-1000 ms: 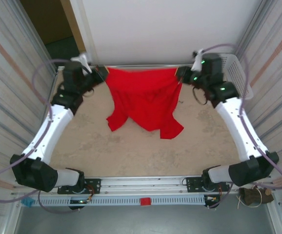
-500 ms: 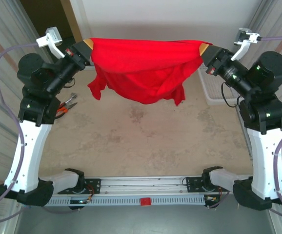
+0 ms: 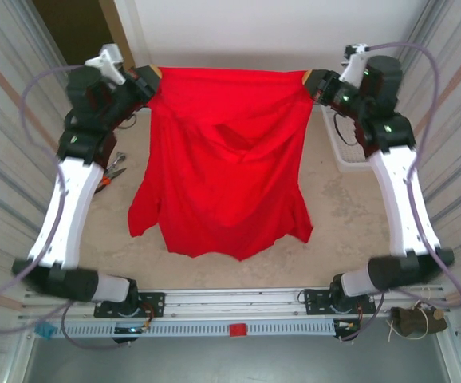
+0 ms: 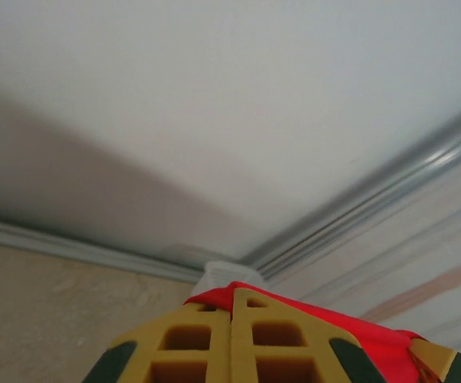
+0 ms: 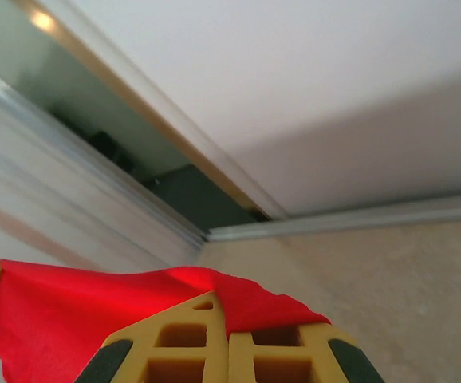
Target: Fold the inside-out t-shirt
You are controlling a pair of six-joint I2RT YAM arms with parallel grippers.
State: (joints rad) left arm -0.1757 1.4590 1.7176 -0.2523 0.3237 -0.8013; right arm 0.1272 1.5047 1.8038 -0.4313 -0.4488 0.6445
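We see the desk [image 3: 358,231] hemmed in on three sides: ribbed side panels [image 3: 15,120] run close along its left and right, a white back wall [image 3: 254,32] closes the far edge, and a mounting rail [image 3: 238,302] crosses the near edge. Open sandy surface shows in a strip down each side and in a band just before the rail. At the far right a white basket [image 3: 344,148] takes up the corner beside the right arm. At the left a small orange-handled implement [image 3: 112,169] lies near the left arm. The inside-out t-shirt [image 3: 230,167] hangs spread across the middle, its upper edge drawn nearly straight along the far side. The cloth falls toward us, with a sleeve drooping at each lower corner. We cannot tell whether the lower edge rests on the desk. The left tool [image 3: 151,81] pinches the shirt's upper left corner and the right tool [image 3: 314,82] pinches the upper right corner, both held up near the back wall and well apart. In the left wrist view the left tool [image 4: 232,343] has its yellow fingers [image 4: 278,339] pressed together, and red cloth [image 4: 382,343] bulges around the tips and off to the right. In the right wrist view the right tool [image 5: 229,351] is likewise clamped tight, the red cloth [image 5: 71,311] draped over its tip and stretching away to the left.
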